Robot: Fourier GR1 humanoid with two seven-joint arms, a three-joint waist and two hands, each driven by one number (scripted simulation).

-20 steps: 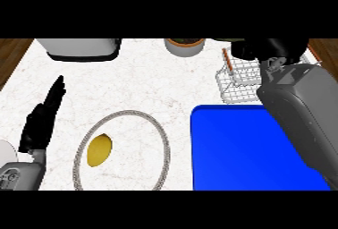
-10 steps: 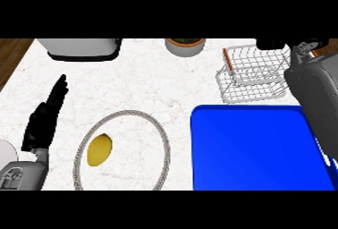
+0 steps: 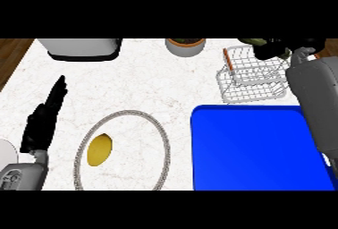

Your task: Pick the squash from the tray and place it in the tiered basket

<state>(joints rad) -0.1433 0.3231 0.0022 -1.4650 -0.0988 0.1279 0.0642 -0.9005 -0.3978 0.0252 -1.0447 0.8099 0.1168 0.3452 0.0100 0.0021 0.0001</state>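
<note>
The blue tray (image 3: pixel 257 152) lies at the lower right with nothing on it. Behind it stands the white wire tiered basket (image 3: pixel 254 82). At the far right corner, over the back of the basket's upper tier, my right hand (image 3: pixel 273 49) is curled round a dark green squash (image 3: pixel 255 42); only a small part of the squash shows beside the fingers. The grey right forearm runs down the right edge. My left hand (image 3: pixel 43 120) rests open at the left, fingers pointing up.
A yellow lemon (image 3: pixel 100 150) lies on a round plate (image 3: pixel 162 138) at the lower left. A plant pot (image 3: pixel 185 45) stands at the back centre. At the back left is a grey appliance (image 3: pixel 80 48). Wooden floor shows beyond the counter's left edge.
My right arm has swung to the right and back, carrying the hand off the basket's front to its far right corner and uncovering the basket. The left hand has not moved.
</note>
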